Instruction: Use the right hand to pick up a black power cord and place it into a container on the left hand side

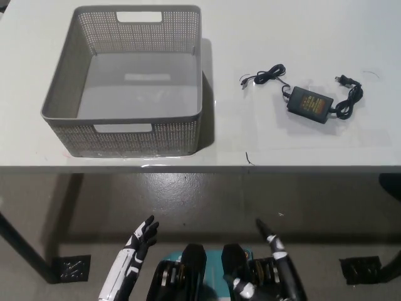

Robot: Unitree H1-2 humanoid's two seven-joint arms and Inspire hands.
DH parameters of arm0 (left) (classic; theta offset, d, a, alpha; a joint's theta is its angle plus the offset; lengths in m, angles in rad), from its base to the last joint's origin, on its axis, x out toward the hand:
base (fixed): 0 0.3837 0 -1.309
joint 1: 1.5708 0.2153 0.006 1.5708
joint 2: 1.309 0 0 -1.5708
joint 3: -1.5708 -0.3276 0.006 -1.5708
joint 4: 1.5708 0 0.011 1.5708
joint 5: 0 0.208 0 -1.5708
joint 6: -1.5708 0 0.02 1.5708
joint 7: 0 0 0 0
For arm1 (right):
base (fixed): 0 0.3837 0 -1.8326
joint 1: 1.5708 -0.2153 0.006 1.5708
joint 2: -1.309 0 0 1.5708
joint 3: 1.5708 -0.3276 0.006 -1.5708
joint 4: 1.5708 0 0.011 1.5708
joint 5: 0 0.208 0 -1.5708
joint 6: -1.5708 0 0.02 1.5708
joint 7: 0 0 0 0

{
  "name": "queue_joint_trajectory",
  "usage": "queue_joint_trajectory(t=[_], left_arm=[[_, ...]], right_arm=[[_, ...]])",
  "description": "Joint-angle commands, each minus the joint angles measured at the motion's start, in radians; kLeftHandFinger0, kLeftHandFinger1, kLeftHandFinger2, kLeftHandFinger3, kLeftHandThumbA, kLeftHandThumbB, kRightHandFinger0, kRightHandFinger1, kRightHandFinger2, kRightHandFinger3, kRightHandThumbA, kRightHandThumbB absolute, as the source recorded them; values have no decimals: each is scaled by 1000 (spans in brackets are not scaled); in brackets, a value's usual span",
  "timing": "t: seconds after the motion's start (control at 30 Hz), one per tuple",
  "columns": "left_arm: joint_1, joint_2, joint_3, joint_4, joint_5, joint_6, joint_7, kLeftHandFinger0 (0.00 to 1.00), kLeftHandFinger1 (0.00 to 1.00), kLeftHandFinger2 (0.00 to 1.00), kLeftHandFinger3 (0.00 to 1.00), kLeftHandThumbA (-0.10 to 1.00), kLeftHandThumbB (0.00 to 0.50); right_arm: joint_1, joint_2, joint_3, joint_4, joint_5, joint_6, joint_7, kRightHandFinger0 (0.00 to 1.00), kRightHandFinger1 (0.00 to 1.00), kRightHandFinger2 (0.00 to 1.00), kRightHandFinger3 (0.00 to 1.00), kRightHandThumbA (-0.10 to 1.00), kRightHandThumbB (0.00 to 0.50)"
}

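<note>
Both hands, white left hand and black right hand, hang open below the tabletop's near edge (holding nothing); power cord lies near its right edge, grey basket toward its left.

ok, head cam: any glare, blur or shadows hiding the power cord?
Head view: sharp overall, even lighting, no glare on the white table; black power cord clearly contrasted, faint shadow only; grey basket casts a soft shadow to its right, short of the cord.

The white table bears a grey basket and a black power cord.
</note>
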Motion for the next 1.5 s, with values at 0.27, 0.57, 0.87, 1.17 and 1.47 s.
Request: queue_joint_trajectory(t=[0.27,0.57,0.87,1.17,1.47], left_arm=[[-31,24,-9,-33,33,-48,-19,1000,1000,1000,1000,1000,293],[-15,25,-7,-46,35,-50,-18,1000,1000,1000,1000,1000,290],[40,18,-13,-59,33,-54,-16,1000,1000,1000,1000,1000,299],[44,19,-14,-56,37,-66,-13,1000,1000,1000,1000,1000,288],[49,26,-16,-68,23,-56,-25,1000,1000,1000,1000,1000,276]], right_arm=[[-67,-94,-199,-333,-69,-13,17,1000,1000,1000,1000,971,422],[-275,-174,-325,-338,-122,158,92,1000,1000,1000,1000,920,413],[-513,-321,-307,-141,-229,270,191,1000,1000,1000,1000,1000,460],[-782,-379,-176,179,-363,334,248,1000,1000,1000,1000,964,500],[-1043,-355,-28,643,-392,290,275,1000,1000,1000,1000,958,500]])
